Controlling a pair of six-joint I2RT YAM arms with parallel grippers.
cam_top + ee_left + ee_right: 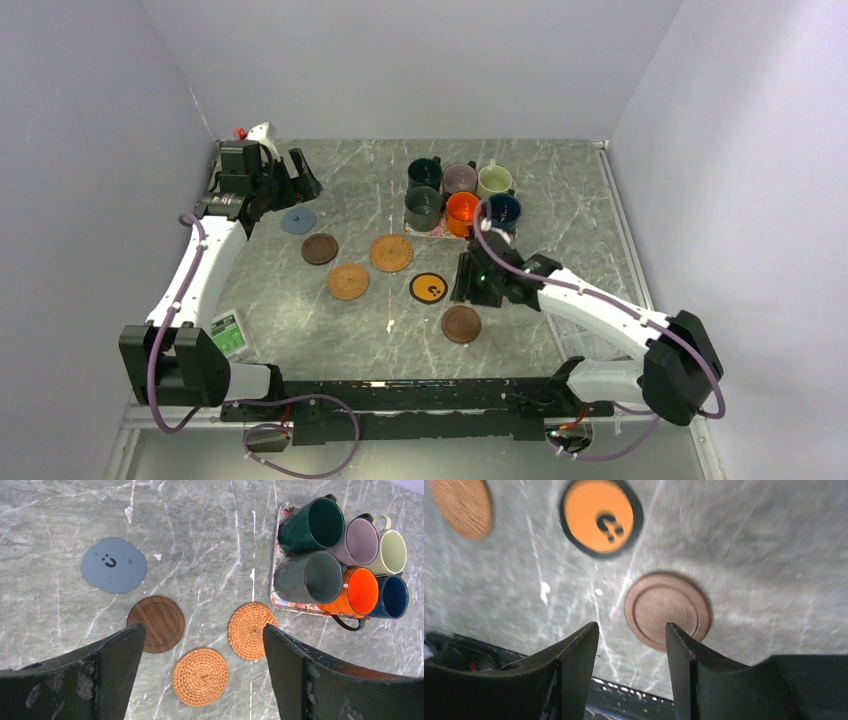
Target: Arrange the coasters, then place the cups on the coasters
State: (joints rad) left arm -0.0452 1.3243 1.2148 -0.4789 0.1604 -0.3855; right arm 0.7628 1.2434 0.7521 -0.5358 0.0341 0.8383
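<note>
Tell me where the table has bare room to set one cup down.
The table is bare between the grey-blue coaster and the cups, also right of the cups, and left of the near brown coaster. It is crowded on the floral mat and around the woven coasters.

**Table** (570, 185): grey-green marble-pattern top with white veining and a few small white flecks. A pale metal trim (618, 215) runs along its right edge.

**Back wall** (400, 60), **left wall** (80, 150), **right wall** (745, 150): plain, pale lavender-grey, closing in the table on three sides.

**Light:** even and diffuse, with soft, faint shadows.
</note>
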